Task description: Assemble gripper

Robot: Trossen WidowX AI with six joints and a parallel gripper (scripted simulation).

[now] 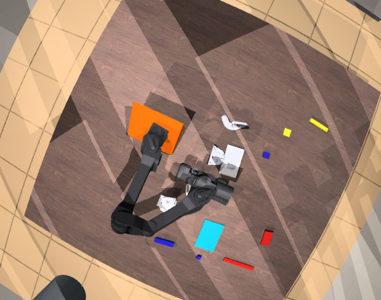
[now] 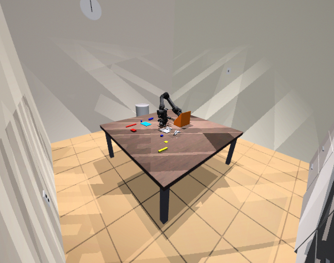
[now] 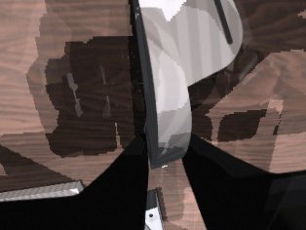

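My gripper (image 1: pixel 199 181) (image 2: pixel 162 124) (image 3: pixel 162 138) is shut on a white curved jaw (image 3: pixel 172 104), held above the table; the arm mostly hides this jaw in the top view. The gripper base (image 1: pixel 235 154) (image 2: pixel 166 130), a white block with a flat pin end, lies just beyond the gripper; its edge and a corner appear at the bottom of the wrist view. The other white jaw (image 1: pixel 231 125) (image 2: pixel 176 132) lies on the table past the base. The white housing plate (image 1: pixel 167 202) lies beside the arm. Whether the held jaw touches anything is not clear.
An orange wedge block (image 1: pixel 155 118) (image 2: pixel 183 119) stands near the arm's other end. A cyan plate (image 1: pixel 209 235) (image 2: pixel 146 124), a red block (image 1: pixel 266 238), a red bar (image 1: pixel 238 263) and a blue bar (image 1: pixel 164 242) lie nearby. A small blue cube (image 1: pixel 266 154) lies past the base.
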